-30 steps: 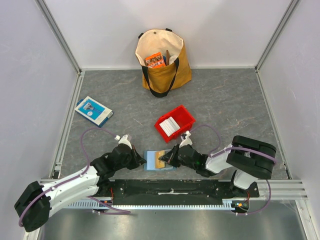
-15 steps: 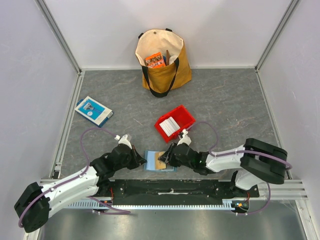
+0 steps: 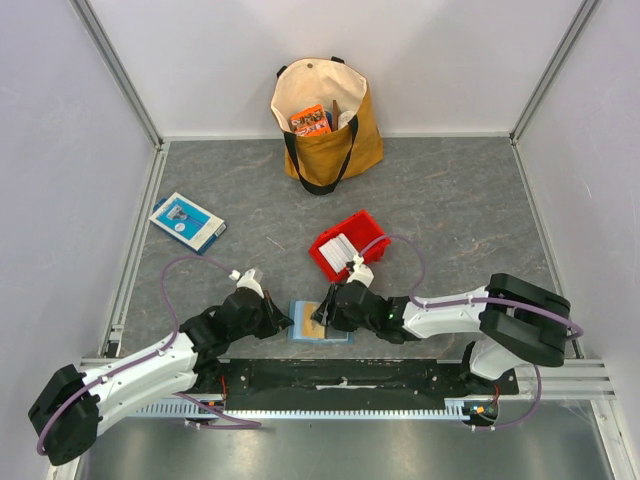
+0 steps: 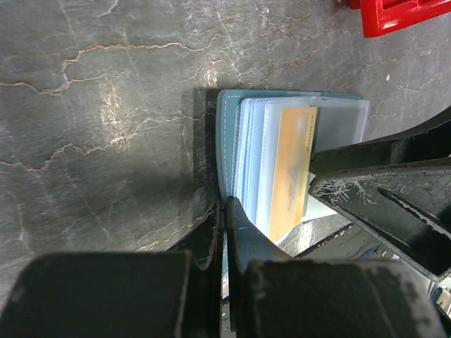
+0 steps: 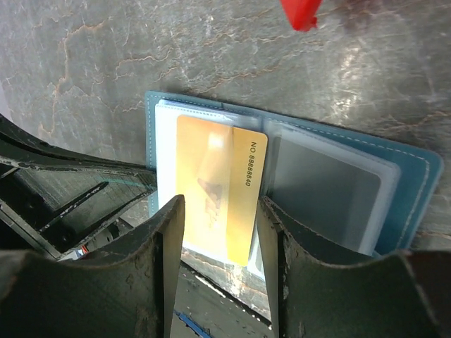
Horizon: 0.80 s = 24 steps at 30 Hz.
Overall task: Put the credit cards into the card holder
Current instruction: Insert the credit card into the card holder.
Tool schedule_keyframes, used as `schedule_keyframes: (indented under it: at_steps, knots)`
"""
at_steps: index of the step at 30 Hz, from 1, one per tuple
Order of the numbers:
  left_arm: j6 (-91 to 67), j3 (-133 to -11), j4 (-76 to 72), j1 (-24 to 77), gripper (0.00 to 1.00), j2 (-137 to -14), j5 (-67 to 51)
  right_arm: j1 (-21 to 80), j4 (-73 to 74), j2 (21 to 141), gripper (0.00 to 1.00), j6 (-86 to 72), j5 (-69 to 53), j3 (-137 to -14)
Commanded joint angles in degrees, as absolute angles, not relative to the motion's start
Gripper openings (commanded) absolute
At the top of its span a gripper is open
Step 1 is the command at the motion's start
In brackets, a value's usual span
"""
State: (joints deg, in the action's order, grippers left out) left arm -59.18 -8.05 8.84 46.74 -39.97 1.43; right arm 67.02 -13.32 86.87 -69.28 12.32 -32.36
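One tan card (image 5: 220, 176) sits partly in the card holder (image 3: 318, 322), which lies open on the tabletop (image 3: 450, 200). Our left hand (image 4: 224, 211) pinches its cover. Our right hand (image 5: 220, 205), half open, straddles the card and grips nothing. White cards (image 3: 338, 252) wait in the red bin (image 3: 372, 232).

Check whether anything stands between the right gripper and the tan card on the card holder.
Nothing visible does. The tan card lies flat on the open card holder, directly between the spread fingers of the right gripper, with no other thing over it. The left gripper, shut on the card holder's edge, sits off to the side.
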Motion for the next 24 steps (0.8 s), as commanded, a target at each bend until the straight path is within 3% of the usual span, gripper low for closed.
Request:
schedule_keyframes:
  at_steps: [1, 24]
  knots:
    - [-60.73, -8.17, 7.21, 46.85, 0.02, -39.55, 2.29, 67.41, -12.91, 89.47, 0.53, -66.98, 10.38, -34.71]
    - [-60.47, -8.70, 7.56, 46.85, 0.02, -38.68, 2.20, 67.50, -24.09, 89.74, 0.41, -64.86, 7.56, -33.84]
